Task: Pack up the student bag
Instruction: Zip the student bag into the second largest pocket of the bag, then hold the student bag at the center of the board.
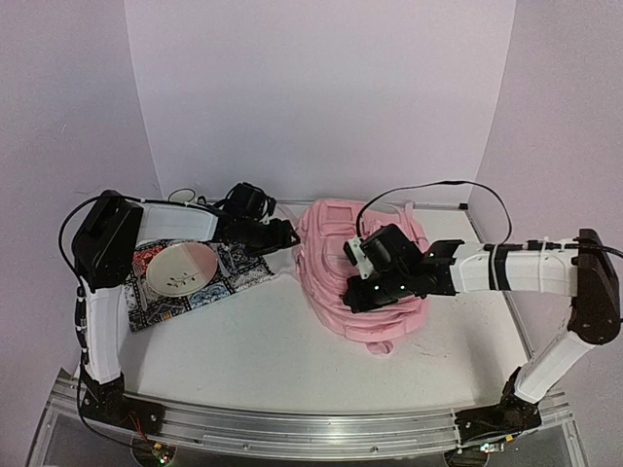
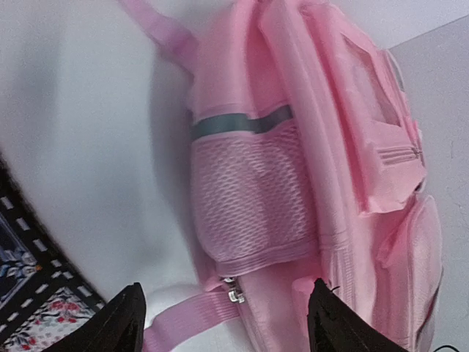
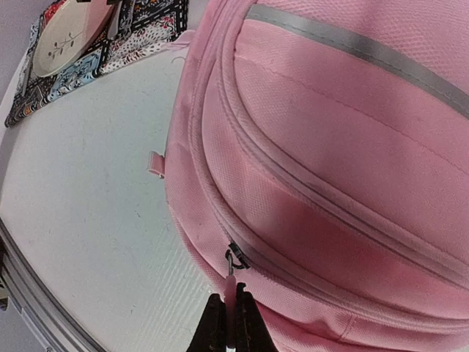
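High view facing down, wrist views close (all share student bag (image 1: 329, 238))

Right of centre on the bench (image 1: 263, 360): student bag (image 1: 321, 258), lying flat. Left of it, toward the bench's left edge: mat (image 1: 229, 277), with plate (image 1: 180, 268) on top. Between mat and bag, just beside the bag's left side: left end effector (image 1: 290, 233), fingers apart. Over the bag's near left part: right end effector (image 3: 230, 323), pinched on zip pull (image 3: 231, 275).

student bag (image 1: 326, 248) matt cloth, mesh pocket (image 2: 249, 194)
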`<state>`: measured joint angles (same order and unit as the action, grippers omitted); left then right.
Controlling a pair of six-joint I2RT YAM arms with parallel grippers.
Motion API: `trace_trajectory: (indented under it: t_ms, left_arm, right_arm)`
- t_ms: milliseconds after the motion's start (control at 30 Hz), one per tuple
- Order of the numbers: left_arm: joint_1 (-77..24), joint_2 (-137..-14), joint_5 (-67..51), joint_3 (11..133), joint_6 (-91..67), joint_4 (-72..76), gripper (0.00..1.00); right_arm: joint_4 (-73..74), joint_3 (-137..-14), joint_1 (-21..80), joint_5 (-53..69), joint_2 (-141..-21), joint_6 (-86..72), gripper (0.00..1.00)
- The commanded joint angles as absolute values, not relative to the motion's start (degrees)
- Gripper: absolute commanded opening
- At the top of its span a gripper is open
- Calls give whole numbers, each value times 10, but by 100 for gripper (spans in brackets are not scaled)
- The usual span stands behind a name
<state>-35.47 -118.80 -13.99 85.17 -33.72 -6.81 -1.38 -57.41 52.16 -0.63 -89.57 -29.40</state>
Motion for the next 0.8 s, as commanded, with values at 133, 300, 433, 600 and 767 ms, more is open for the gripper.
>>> trace_trajectory:
  t_ms: [133, 300, 433, 600, 767]
  left_arm:
    - [-367, -1044, -120, 699, -506, -50, 99]
    - [-411, -988, -150, 587, -612, 69, 99]
    - [-457, -977, -130, 573, -638, 90, 97]
    - [-490, -997, -110, 577, -657, 94, 87]
    - [-500, -1024, -112, 586, -661, 98, 59]
  right_arm:
    - [-42, -649, 545, 27, -953, -299, 0]
    - [-54, -657, 554, 31, -971, -301, 0]
    - [-63, -666, 562, 35, -985, -303, 0]
    - [-69, -676, 564, 33, -993, -303, 0]
    - [-69, -678, 565, 33, -992, -301, 0]
